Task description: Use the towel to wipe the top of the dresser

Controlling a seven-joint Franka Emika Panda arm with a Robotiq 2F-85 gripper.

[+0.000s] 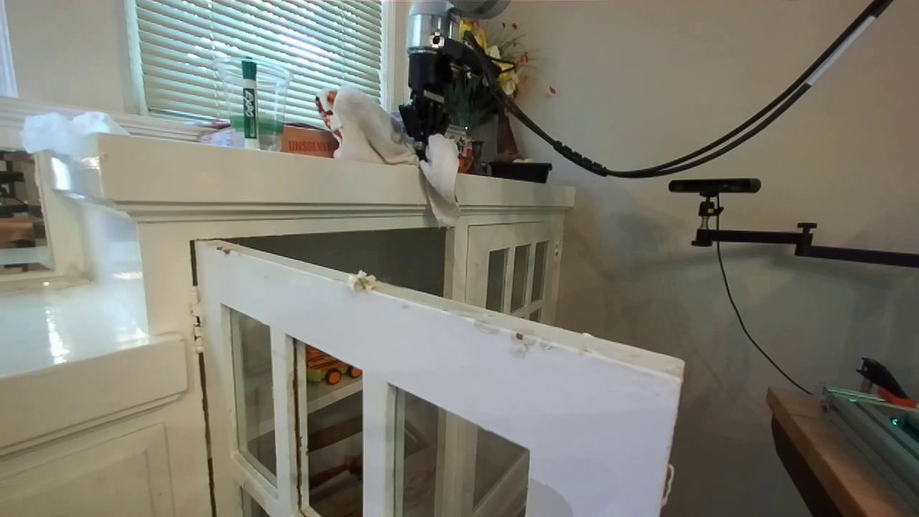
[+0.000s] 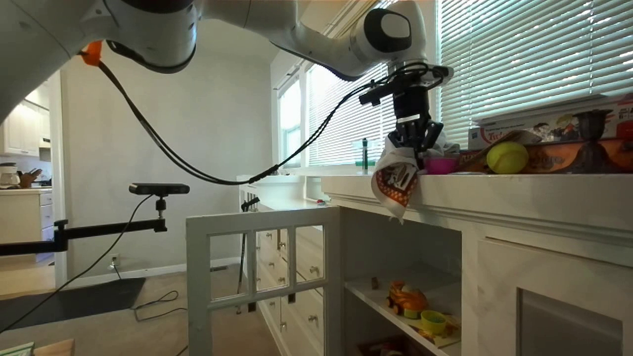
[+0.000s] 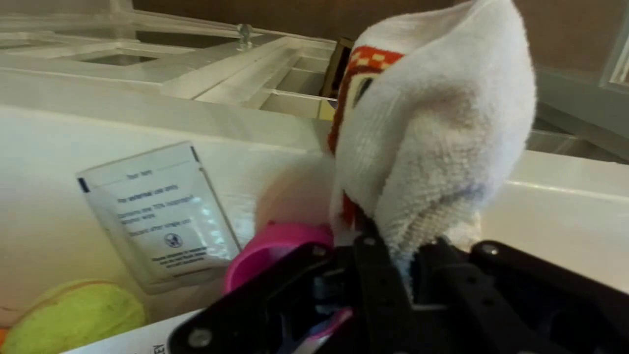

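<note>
Dresser (image 2: 534,195) top: towel (image 2: 395,180) in grip at front edge

Dresser: one, white. Towel: one; it hangs below the gripper (image 3: 403,246), long axis running down past the dresser's front edge. In my judgement, the wipe turns on bringing that hanging length inboard, onto the dresser top. Bunched cloth (image 1: 366,129) on the dresser: one heap; whether it is the same piece, cannot tell. Gripper: one, above the dresser's front edge, fingers pressed together on a fold of towel, little gap between. On the dresser: one tennis ball (image 2: 507,157), one pink cup (image 2: 440,165), one sachet (image 3: 162,221).
</note>
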